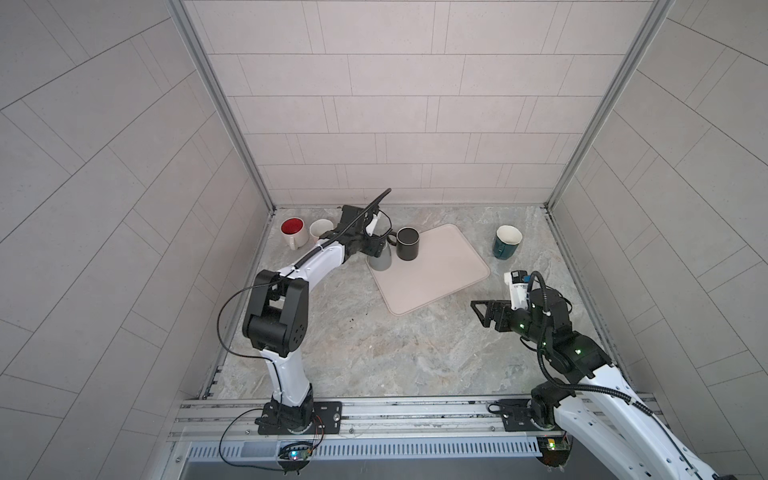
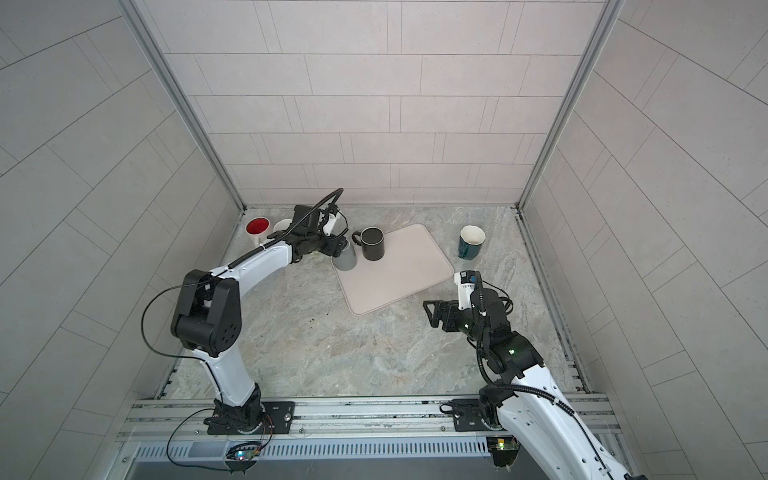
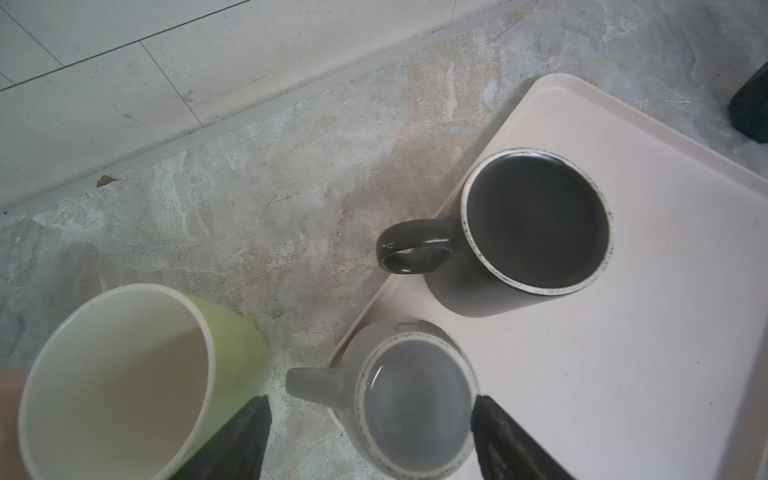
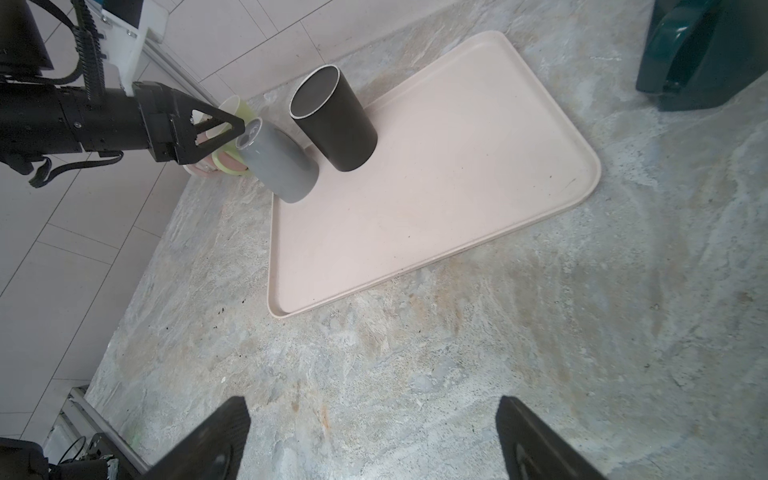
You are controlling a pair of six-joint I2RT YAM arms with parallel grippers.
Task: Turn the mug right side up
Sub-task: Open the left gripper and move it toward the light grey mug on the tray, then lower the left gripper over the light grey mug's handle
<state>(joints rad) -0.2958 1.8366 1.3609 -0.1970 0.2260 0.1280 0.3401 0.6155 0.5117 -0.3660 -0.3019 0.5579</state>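
A light grey mug stands upside down on the back-left corner of the pink tray. In the left wrist view its recessed base faces up, with the handle off to one side. My left gripper is open and straddles the top of this mug. One finger rests against the base rim, the other stands apart beyond the handle. The right wrist view shows those fingertips level with the upturned base. My right gripper hangs open and empty over bare counter, right of the tray.
A black mug stands upright on the tray just beside the grey one. A pale green mug sits close on the other side, next to a pale pink mug, with a red-lined mug beyond it. A teal mug stands at the back right. Walls enclose three sides.
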